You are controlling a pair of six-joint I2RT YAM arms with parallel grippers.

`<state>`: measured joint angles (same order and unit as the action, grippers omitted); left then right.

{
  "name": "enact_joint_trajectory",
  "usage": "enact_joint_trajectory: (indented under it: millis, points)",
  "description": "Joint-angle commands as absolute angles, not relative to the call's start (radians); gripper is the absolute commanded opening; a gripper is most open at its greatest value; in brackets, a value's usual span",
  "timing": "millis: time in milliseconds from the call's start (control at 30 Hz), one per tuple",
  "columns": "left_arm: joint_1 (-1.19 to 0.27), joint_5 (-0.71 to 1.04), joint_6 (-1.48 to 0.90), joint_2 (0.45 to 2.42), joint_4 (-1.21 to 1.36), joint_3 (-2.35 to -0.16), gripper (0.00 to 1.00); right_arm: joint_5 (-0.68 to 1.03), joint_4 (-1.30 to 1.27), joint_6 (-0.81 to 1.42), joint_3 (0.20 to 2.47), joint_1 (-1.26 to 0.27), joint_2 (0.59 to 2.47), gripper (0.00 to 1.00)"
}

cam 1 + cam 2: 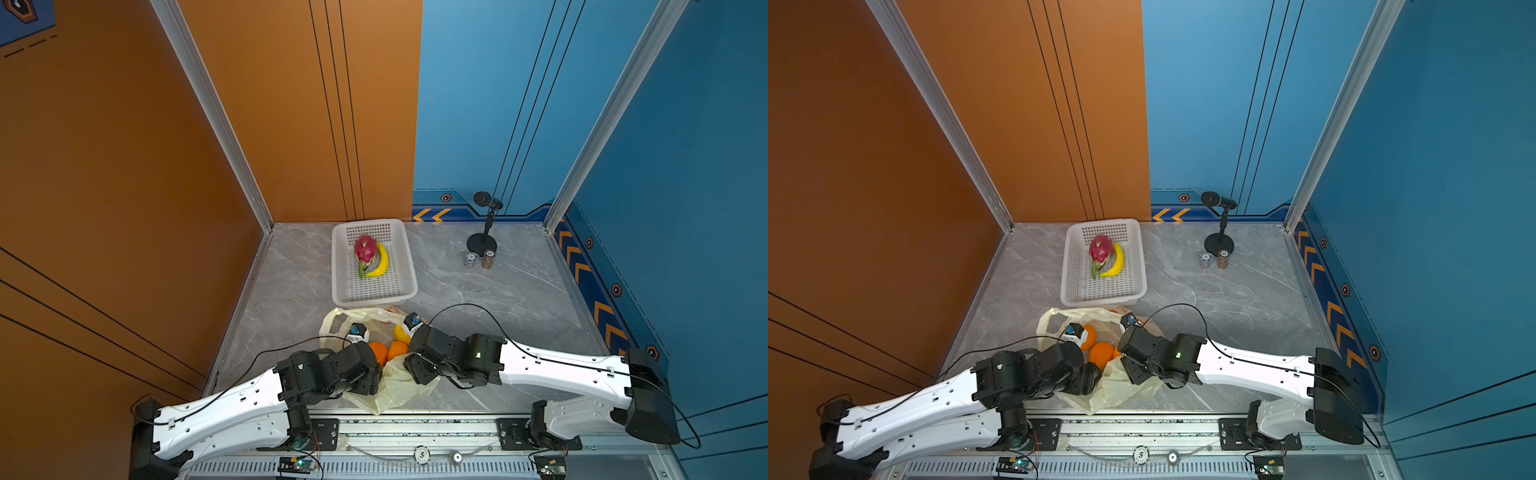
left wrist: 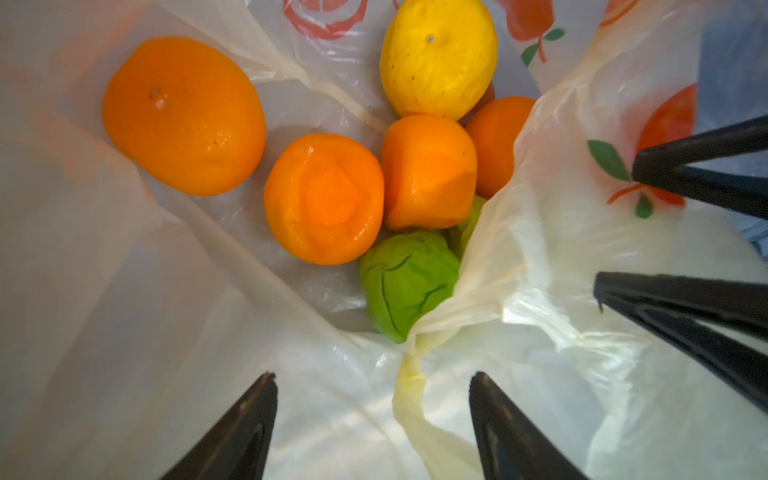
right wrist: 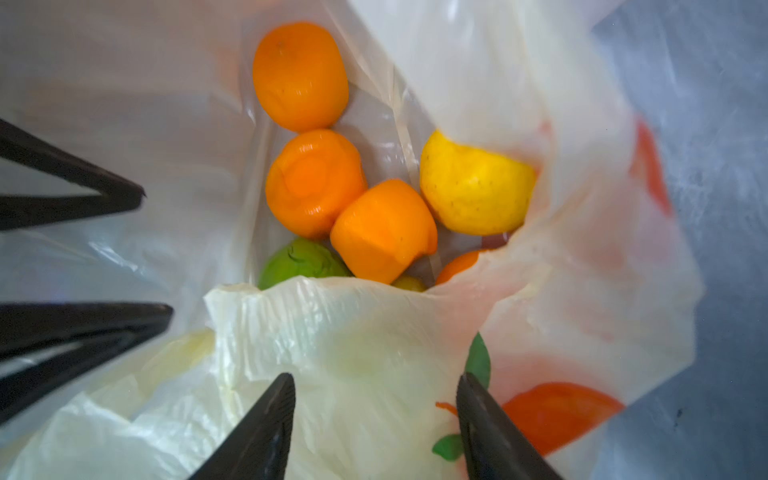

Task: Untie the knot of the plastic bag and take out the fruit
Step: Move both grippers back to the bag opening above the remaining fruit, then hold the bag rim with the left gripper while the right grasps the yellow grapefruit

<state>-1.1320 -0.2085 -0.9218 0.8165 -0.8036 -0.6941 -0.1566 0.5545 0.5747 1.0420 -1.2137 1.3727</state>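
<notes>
Fruit (image 2: 324, 199) exposed inside plastic bag (image 1: 395, 390); moving L gripper (image 2: 374, 376) & R gripper (image 3: 377, 376) unclenched, empty, over bag rim, prob. to spread mouth for picking.

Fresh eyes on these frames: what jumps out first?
The open plastic bag at front centre, with oranges, a yellow fruit and a green fruit inside. The left gripper and right gripper hang open over its mouth. Behind it, a white basket holds a magenta dragon fruit and a banana.
</notes>
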Motion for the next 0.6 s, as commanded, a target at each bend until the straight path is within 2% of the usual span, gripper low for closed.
enact_joint_trajectory:
  millis: [0, 333, 567]
  points:
    - [-1.144, -0.268, -0.92, 0.813, -0.762, -0.688, 0.75, -0.26, 0.538, 0.621, 1.118, -1.219, 1.434, 0.63]
    - [-1.14, -0.323, -0.881, 0.758, -0.761, -0.683, 0.75, -0.41, 0.512, 0.615, 1.248, -1.183, 1.637, 0.65]
    - [-1.113, -0.324, -0.851, 0.727, -0.757, -0.677, 0.75, -0.443, 0.561, 0.609, 1.311, -1.125, 1.73, 0.73]
